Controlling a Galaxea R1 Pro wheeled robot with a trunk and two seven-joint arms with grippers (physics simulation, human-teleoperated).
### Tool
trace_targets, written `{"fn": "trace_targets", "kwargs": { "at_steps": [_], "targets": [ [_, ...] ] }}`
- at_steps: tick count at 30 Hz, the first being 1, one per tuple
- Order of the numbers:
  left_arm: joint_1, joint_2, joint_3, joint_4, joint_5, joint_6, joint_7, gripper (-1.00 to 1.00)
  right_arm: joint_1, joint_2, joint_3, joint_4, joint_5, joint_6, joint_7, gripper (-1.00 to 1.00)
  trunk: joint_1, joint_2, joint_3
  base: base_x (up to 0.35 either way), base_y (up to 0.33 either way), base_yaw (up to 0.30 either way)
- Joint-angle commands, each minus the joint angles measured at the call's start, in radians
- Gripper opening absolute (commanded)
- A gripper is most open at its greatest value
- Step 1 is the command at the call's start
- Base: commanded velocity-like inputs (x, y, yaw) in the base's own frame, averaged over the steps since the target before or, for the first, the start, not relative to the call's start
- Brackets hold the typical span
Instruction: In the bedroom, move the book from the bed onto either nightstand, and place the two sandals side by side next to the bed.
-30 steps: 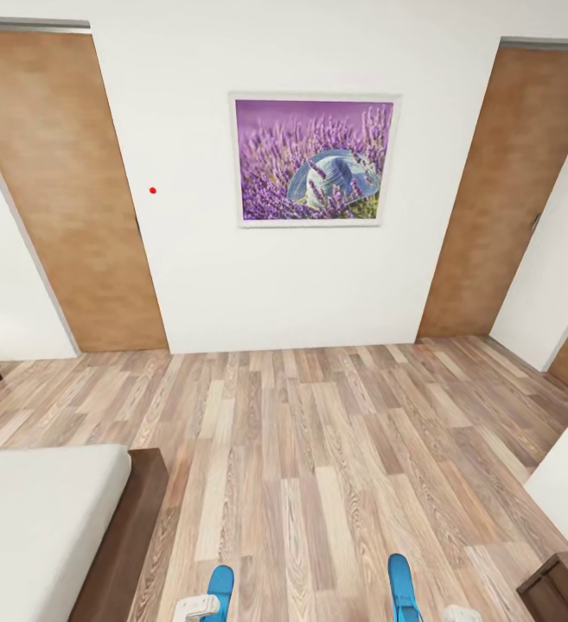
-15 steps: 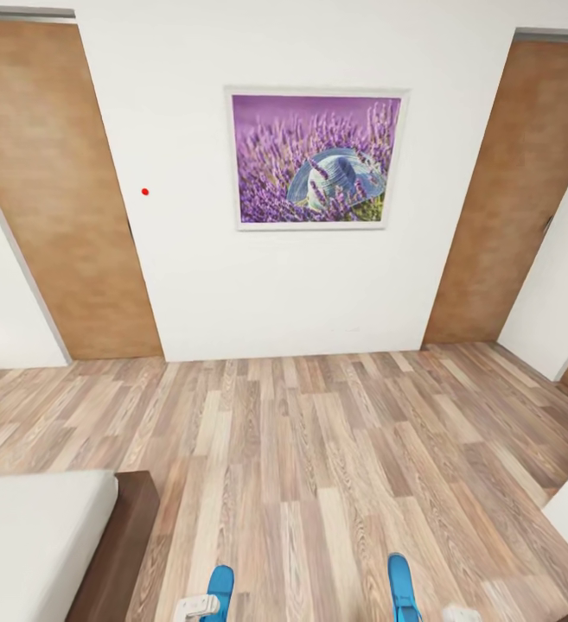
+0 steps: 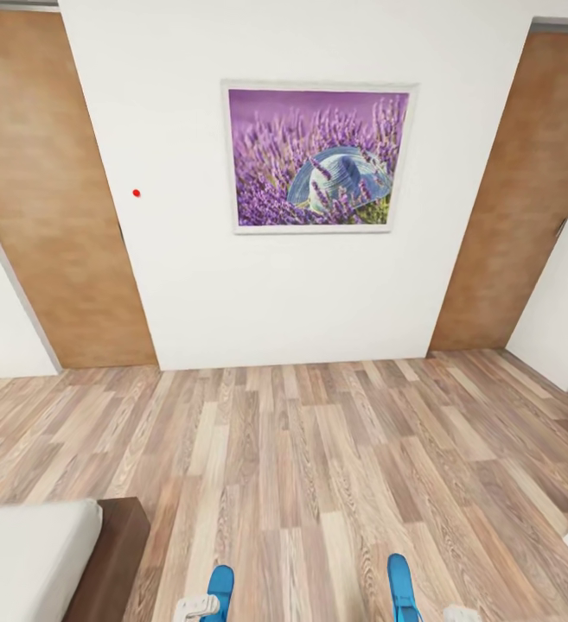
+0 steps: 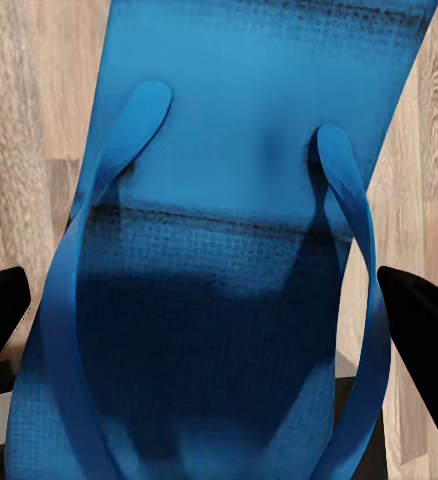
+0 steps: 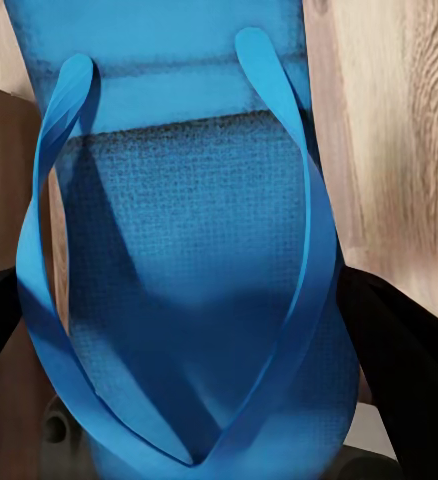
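Both grippers carry a sandal. Head view first: the left gripper shows as a whitish part at the bottom edge of the picture, with the left sandal projecting forward from it, its bright blue tip over the wood-plank floor. The right gripper barely shows at the bottom edge; the right sandal juts forward beside it. The two sandal tips are apart, roughly parallel, both pointing toward the white wall. A corner of the bed, dark brown frame with light grey mattress, lies just left of the left sandal. On the wall hangs a framed lavender picture, with a small red dot to its left. Tall light-brown panels stand either side of the wall: the left panel and the right panel.

Left wrist view: the left sandal is bright blue with a woven-textured sole and blue straps. It sits between the two dark fingers, which stand at its edges; the hand is closed around the sandal. Plank floor shows behind it.

Right wrist view: the right sandal, same blue, straps meeting in a V toward the camera, lies between the dark fingers of the right gripper, which is clamped on it. Pale planks show behind it on one side, a darker brown surface on the other.
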Motion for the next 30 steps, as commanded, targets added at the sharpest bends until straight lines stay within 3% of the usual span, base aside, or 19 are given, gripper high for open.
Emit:
{"fn": "trace_targets", "kwargs": {
  "at_steps": [1, 30],
  "targets": [
    [-0.001, 0.000, -0.007, 0.000, 0.010, 0.001, -0.002, -1.00, -0.001, -0.001, 0.007, 0.001, -0.009, -0.002, 0.002, -1.00, 0.001, -0.002, -0.002, 0.325, 0.000, 0.000],
    [-0.001, 0.000, -0.007, 0.000, 0.010, 0.001, -0.002, -1.00, -0.001, 0.000, 0.007, 0.001, -0.009, -0.002, 0.002, -1.00, 0.001, -0.002, -0.002, 0.325, 0.000, 0.000]
  ]
}}
